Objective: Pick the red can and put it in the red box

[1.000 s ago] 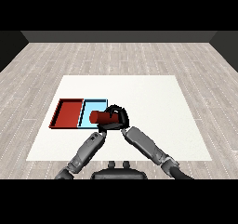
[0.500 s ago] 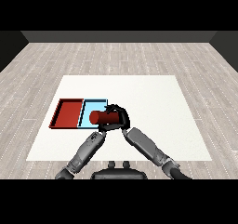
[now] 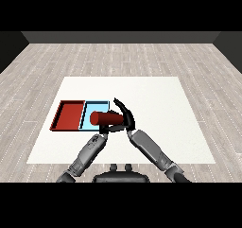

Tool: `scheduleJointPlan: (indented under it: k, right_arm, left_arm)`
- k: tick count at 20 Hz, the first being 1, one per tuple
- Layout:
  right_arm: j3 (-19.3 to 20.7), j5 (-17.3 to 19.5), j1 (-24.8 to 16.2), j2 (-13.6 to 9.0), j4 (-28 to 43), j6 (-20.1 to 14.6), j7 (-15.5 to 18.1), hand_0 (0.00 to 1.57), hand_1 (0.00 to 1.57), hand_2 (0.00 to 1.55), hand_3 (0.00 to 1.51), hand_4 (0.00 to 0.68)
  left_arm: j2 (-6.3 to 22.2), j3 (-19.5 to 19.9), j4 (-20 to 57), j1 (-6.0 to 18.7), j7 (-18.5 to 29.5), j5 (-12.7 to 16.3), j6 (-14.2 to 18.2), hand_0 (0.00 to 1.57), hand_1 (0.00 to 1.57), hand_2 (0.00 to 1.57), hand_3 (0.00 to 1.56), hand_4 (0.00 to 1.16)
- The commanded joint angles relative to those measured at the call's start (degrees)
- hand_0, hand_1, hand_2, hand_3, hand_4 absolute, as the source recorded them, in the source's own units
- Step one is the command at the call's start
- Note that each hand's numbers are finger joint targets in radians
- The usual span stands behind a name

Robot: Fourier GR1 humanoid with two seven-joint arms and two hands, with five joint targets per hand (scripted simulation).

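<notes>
Right hand (image 3: 124, 116) opening, letting go of the red can (image 3: 101, 118) — can lying on its side, round end pointing toward the view's left, held above the light blue tray (image 3: 90, 112). Black fingers straightened out, off the can, at its right end, thumb side arching up behind it. Grey right forearm (image 3: 152, 150) running down to the view's lower right corner. Left hand (image 3: 105, 132) just below the can, mostly hidden under it; cannot tell how its fingers stand. Left forearm (image 3: 86, 155) slanting down to the lower left. Red tray (image 3: 69, 115) touching the blue one on its left side — nothing inside it, can not yet over it. Both trays toward the left of the white table (image 3: 156, 104), wooden floor (image 3: 123, 57) beyond.
</notes>
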State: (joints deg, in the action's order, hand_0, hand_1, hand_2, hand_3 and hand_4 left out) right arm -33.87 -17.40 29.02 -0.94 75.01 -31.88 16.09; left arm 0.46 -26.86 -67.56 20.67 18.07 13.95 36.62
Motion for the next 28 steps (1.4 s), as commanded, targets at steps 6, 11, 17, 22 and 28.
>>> scheduleJointPlan:
  k: [6,11,17,22,28]
  right_arm:
    - [7.22,3.71,-3.84,-1.56,7.85,2.04,-1.63,0.0,0.0,0.0,0.0,0.0]
    - [10.59,1.83,-11.73,-6.5,19.1,4.74,-1.78,0.0,0.0,0.0,0.0,0.0]
    - [16.02,-1.41,-21.93,-13.86,25.06,9.15,0.06,0.0,0.0,0.0,0.0,0.0]
    - [19.31,-2.09,-31.63,-15.85,25.79,9.32,3.86,0.0,0.0,0.0,0.0,0.0]
    - [23.82,-1.88,-29.76,-17.04,17.42,13.04,5.98,0.0,0.0,0.0,0.0,0.0]
  left_arm:
    - [0.84,3.98,-2.08,-2.07,-1.08,-2.29,-2.24,1.57,1.57,1.57,1.5,1.14]
    - [0.87,6.23,0.95,-0.9,1.12,-2.74,-3.3,1.57,1.57,1.57,1.48,1.14]
    - [11.81,8.16,-4.66,-0.73,-5.84,-7.03,-2.26,1.57,1.57,1.57,1.47,1.12]
    - [21.46,14.31,-3.01,-0.53,-7.93,-6.91,-4.78,1.57,1.57,1.56,1.47,1.11]
    - [21.53,20.74,9.16,0.62,-5.45,-5.15,-7.32,1.57,1.57,1.57,1.49,1.12]
